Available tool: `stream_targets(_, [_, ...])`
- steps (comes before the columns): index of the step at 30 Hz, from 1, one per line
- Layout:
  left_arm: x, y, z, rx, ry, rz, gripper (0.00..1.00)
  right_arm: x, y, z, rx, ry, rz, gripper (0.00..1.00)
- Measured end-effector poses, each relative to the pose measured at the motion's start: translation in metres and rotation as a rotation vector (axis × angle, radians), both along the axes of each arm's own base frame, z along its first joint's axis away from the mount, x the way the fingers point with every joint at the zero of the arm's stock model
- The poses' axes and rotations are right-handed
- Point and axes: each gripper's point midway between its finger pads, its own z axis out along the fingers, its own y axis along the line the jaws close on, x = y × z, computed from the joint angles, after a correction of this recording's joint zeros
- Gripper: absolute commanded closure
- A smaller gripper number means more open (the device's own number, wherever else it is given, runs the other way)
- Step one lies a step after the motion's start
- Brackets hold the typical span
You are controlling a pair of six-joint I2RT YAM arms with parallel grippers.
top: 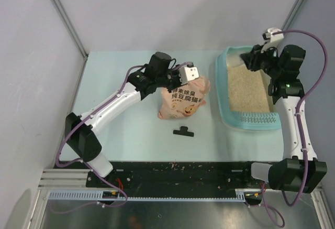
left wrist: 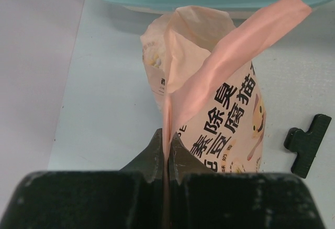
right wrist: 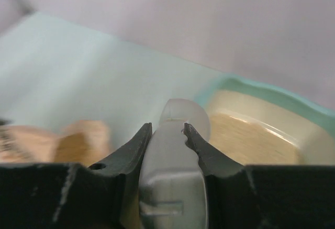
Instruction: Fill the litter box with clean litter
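Observation:
The teal litter box (top: 223,99) lies at the right of the table and holds beige clean litter (top: 246,90). It also shows in the right wrist view (right wrist: 272,95) with the litter (right wrist: 246,140). My right gripper (top: 250,60) hangs over the box's far end, shut on the handle of a clear plastic scoop (right wrist: 175,155). My left gripper (top: 178,77) is shut on the top edge of the peach-pink cat bag (top: 183,100), which stands at the table's middle. In the left wrist view the bag's flap (left wrist: 220,66) runs between the closed fingers (left wrist: 157,155).
A black clip (top: 183,131) lies on the table in front of the bag, also in the left wrist view (left wrist: 308,142). Grey walls enclose the table at left, back and right. A dark rail runs along the near edge.

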Motion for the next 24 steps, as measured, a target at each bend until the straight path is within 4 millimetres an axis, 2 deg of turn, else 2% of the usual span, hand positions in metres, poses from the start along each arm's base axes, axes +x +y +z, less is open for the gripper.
stream_targets(2, [-0.001,0.002,0.0,0.0,-0.003,0.0,1.0,-0.013,0.041,0.015,0.044,0.008,0.162,1.0])
stream_targets(4, [-0.002,0.003,0.001,-0.001,-0.005,0.0,1.0,-0.028,0.076,0.02,0.079,0.039,0.304,1.0])
stream_targets(6, [-0.002,0.003,0.001,-0.001,-0.005,0.001,1.0,-0.04,0.096,0.014,0.106,0.086,0.396,1.0])
stream_targets(17, [-0.002,0.004,0.002,-0.004,-0.007,0.003,1.0,-0.056,0.136,-0.053,0.165,0.382,0.564,1.0])
stream_targets(21, [-0.003,0.005,0.002,-0.009,-0.001,0.008,1.0,-0.049,0.159,-0.077,0.145,0.452,0.599,1.0])
stream_targets(24, [-0.005,0.006,0.003,-0.019,0.016,0.02,1.0,-0.038,0.175,-0.104,0.147,0.543,0.545,1.0])
